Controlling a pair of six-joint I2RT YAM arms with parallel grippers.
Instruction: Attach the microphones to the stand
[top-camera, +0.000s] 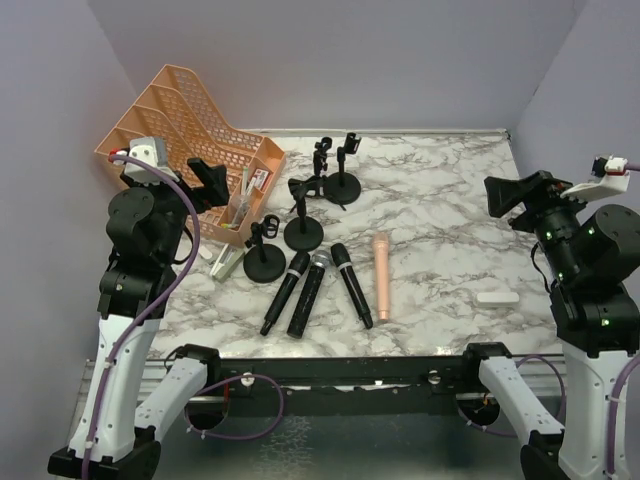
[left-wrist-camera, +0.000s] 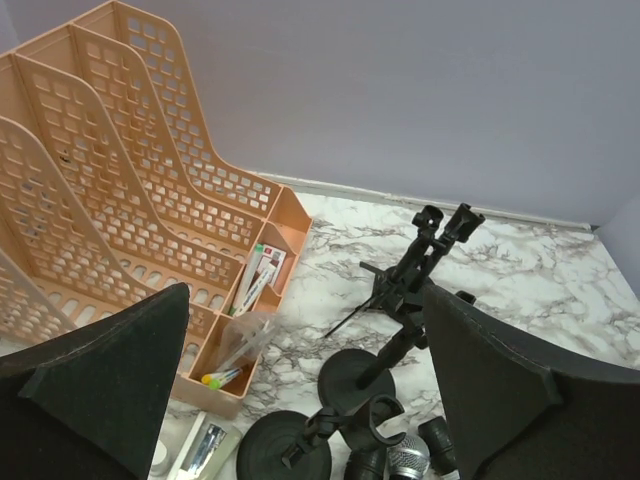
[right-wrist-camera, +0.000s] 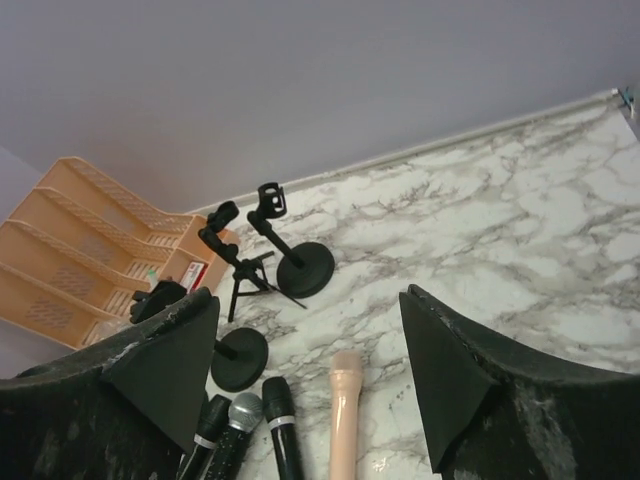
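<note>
On the marble table (top-camera: 440, 240), the pale pink microphone (top-camera: 382, 276) lies flat, not far from the front edge. Just beside it, toward the left arm's side, lie a black microphone (top-camera: 352, 285), then the black one with the silver-grey mesh head (top-camera: 308, 293), then a second black microphone (top-camera: 283, 294). All three are loose on the marble, fanned slightly, with their heads pointing away from the arms. Well apart from the pink microphone, on the right arm's side, sits a small white block (top-camera: 497, 297). The right gripper (right-wrist-camera: 310, 295) is raised beyond that block with its fingers spread wide and nothing between them. The left gripper (left-wrist-camera: 306, 290) is raised on the far side of the row from the pink microphone, its fingers also wide apart and empty. Beyond the pink microphone and to the left stand the black stands. The nearest is a round-based one (top-camera: 265, 265), with another round-based one (top-camera: 303, 233) behind it. Farther back are a tripod stand (top-camera: 308, 186) and a last round-based one (top-camera: 345, 187), and none of their clips holds anything. Farthest from the pink microphone, at the back left, is a peach file rack (top-camera: 195, 125).
</note>
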